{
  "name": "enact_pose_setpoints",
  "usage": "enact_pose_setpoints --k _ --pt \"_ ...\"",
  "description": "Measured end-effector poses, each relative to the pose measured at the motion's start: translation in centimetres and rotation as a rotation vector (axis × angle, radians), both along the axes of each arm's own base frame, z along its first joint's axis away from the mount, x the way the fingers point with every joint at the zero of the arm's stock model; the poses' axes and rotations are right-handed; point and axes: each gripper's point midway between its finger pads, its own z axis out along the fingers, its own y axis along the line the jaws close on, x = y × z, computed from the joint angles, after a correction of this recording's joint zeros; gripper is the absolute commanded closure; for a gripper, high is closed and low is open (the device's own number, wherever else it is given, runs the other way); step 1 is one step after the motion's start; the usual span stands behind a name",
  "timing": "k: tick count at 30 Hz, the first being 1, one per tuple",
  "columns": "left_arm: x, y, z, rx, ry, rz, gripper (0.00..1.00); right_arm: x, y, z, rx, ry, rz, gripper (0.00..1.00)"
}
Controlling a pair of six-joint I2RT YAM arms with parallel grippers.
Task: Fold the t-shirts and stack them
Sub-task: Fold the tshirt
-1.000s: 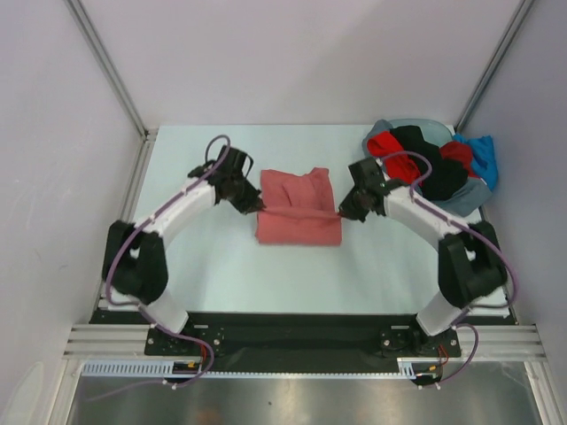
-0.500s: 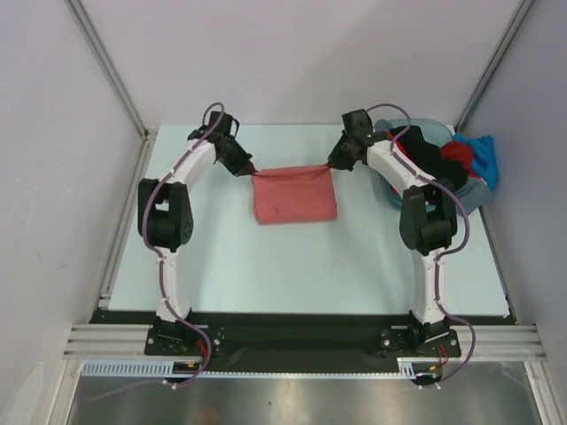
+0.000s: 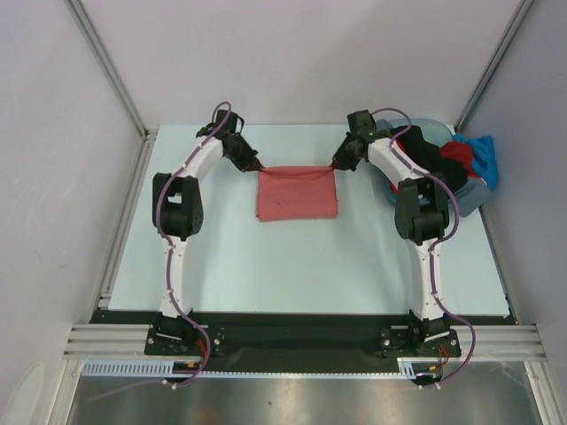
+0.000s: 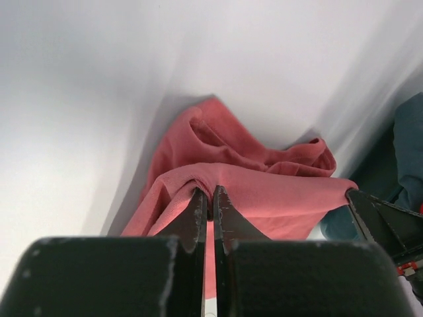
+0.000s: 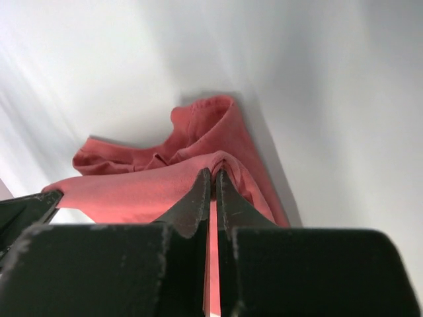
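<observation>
The pale table (image 3: 266, 257) took up most of what I could see, walled in by white panels on three sides. Both arms were stretched well out over it. The left arm (image 3: 177, 212) rose from its base at the near edge and bent inward at the far end, and the right arm (image 3: 425, 212) mirrored it on the other side.

In the far right corner sat a grey-blue basin (image 3: 469, 200), heaped with t-shirts that spilled over its rim: a black one (image 3: 425, 146), a bright red one (image 3: 456, 152) and a blue one (image 3: 483, 155) at the outer edge.

The salmon-red t-shirt (image 3: 297, 195) lay toward the far middle of the table, between the two arms and apart from the basin. It made a rough rectangle. Its far edge was drawn out straight between the two claws, while the nearer part lay on the tabletop.

The left gripper (image 3: 257, 166) was clenched on the shirt's far left corner. Its wrist camera showed the two dark fingers pressed together with a ridge of salmon cloth pinched at their tips. The right gripper (image 3: 335, 166) was clamped the same way on the far right corner, a fold of the fabric nipped between its closed fingers. Beyond each pinch the cloth bunched in soft folds.
</observation>
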Motion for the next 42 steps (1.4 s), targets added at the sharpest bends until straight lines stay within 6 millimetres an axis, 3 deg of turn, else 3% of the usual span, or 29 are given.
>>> enact_pose_setpoints --k 6,8,9,12,13,16,21,23,26,28,30,32,36,38,42 --pt "0.5 0.3 -1.6 -0.007 0.022 0.006 0.96 1.2 0.4 -0.5 0.037 0.001 0.016 0.97" --pt "0.6 0.4 -2.2 -0.007 0.031 0.007 0.89 1.5 0.5 -0.8 0.046 0.004 0.028 0.8" --pt "0.6 0.5 -2.3 -0.006 0.031 0.007 0.78 1.6 0.6 -1.0 0.049 0.005 0.033 0.72" --pt "1.0 1.5 -2.2 0.062 0.006 0.005 0.6 2.0 0.0 -1.1 0.026 0.0 0.065 0.49" --pt "1.3 2.1 -2.0 0.101 -0.016 0.003 0.58 2.2 -0.4 -0.8 0.009 -0.009 0.078 0.38" --pt "1.4 3.8 -0.6 0.195 -0.065 -0.006 0.57 2.7 -1.9 0.6 -0.051 -0.049 0.134 0.31" --pt "-0.5 3.3 4.5 0.153 -0.178 -0.072 0.6 1.7 -1.7 3.5 0.007 -0.107 0.248 0.37" --pt "-1.1 1.5 6.2 0.096 -0.242 -0.115 0.62 1.0 -0.5 4.1 0.053 -0.131 0.297 0.52" --pt "-1.3 -3.0 6.9 -0.013 -0.312 -0.219 0.67 0.2 2.9 4.2 0.152 -0.164 0.383 0.8" --pt "-1.2 -5.7 6.0 -0.074 -0.338 -0.282 0.67 0.2 4.8 4.0 0.223 -0.176 0.415 0.92" --pt "-1.0 -8.0 4.1 -0.131 -0.343 -0.332 0.67 0.7 6.6 3.2 0.293 -0.195 0.442 0.95" --pt "-0.6 -8.9 1.6 -0.171 -0.325 -0.345 0.67 1.3 7.3 1.6 0.345 -0.189 0.441 0.96" --pt "0.6 -7.6 -4.3 -0.205 -0.243 -0.292 0.66 2.8 6.2 -3.0 0.401 -0.132 0.383 0.96" --pt "1.5 -6.9 -4.1 -0.273 -0.233 -0.28 0.65 3.4 5.1 -5.1 0.412 -0.099 0.349 0.96" --pt "4.4 -4.6 -3.1 -0.225 -0.288 -0.232 0.62 4.9 4.0 -4.5 0.427 -0.119 0.346 0.92"
